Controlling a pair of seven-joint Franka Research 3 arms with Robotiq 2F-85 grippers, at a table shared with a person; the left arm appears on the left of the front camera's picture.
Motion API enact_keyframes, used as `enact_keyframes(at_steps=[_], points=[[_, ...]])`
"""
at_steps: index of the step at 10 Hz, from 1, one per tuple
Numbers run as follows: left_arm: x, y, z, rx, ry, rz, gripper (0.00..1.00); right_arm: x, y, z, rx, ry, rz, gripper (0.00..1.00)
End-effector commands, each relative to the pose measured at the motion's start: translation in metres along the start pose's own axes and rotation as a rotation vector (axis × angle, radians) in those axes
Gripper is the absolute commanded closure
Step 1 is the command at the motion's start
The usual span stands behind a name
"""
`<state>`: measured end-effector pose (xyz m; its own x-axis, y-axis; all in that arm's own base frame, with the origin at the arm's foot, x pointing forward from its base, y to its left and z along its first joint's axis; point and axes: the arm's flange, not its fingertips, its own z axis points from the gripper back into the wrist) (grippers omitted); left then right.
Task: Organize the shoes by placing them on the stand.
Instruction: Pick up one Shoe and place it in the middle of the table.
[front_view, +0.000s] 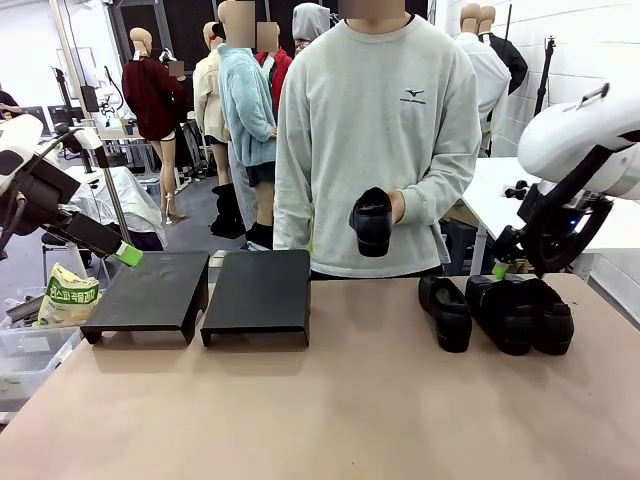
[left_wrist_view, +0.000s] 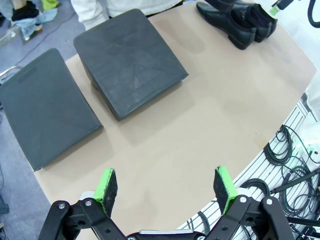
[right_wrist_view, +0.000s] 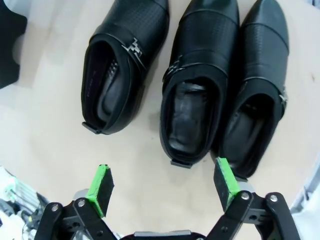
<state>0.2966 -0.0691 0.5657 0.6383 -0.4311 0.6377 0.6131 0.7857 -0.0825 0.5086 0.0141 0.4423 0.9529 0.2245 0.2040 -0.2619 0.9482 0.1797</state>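
1. Front view: the handover looks like the weak spot. A person's hand (front_view: 392, 207) holds a fourth shoe (front_view: 372, 222) at the table's (front_view: 330, 400) far side, well apart from both sets of jaws. A long reach to the glossy upper could end in a slipping hold. The left gripper (front_view: 128, 255) hangs spread and empty above the outer stand. The right gripper (front_view: 500, 268) hovers just above three shoes (front_view: 505, 312), touching none.
2. Left wrist view: both stands (left_wrist_view: 130, 60) lie ahead of the jaws, beyond the pads (left_wrist_view: 106, 185), and their tops appear sloped. A smooth sole set down there might slide off. These jaws stand fully apart with only bare table between them, and they hold nothing.
3. Right wrist view: the three shoes lie just ahead of the jaws, toes pointing away. The middle shoe (right_wrist_view: 197, 75) and the outer shoe (right_wrist_view: 260, 90) press side to side, so closing on one could pinch or drag the other. The third shoe (right_wrist_view: 125, 65) stands apart. One pad sits just beside the outer shoe's heel. The jaws are released wide and grasp nothing.
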Motion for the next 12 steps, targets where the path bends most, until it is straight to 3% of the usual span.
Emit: enact_keyframes(at_steps=[1, 3, 5, 7, 9, 12], points=[[-0.001, 0.001, 0.000, -0.009, -0.002, -0.004, 0.00, 0.015, 0.009, -0.002, -0.064, 0.057, 0.001, 0.00], [-0.001, 0.001, 0.000, -0.009, -0.002, -0.004, 0.00, 0.021, 0.016, -0.005, -0.094, 0.062, 0.000, 0.00], [-0.001, 0.001, 0.000, -0.009, -0.002, -0.004, 0.00, 0.024, 0.018, -0.006, -0.106, 0.035, 0.004, 0.37], [-0.001, 0.001, 0.000, -0.009, -0.002, -0.004, 0.00, 0.024, 0.034, -0.006, -0.133, 0.008, 0.011, 0.37], [-0.001, 0.001, 0.000, -0.009, -0.002, -0.004, 0.00, 0.024, 0.047, -0.017, -0.123, 0.043, -0.056, 0.37], [-0.001, 0.001, 0.000, -0.009, -0.002, -0.004, 0.00, 0.029, 0.035, -0.045, -0.165, 0.064, -0.100, 0.37]])
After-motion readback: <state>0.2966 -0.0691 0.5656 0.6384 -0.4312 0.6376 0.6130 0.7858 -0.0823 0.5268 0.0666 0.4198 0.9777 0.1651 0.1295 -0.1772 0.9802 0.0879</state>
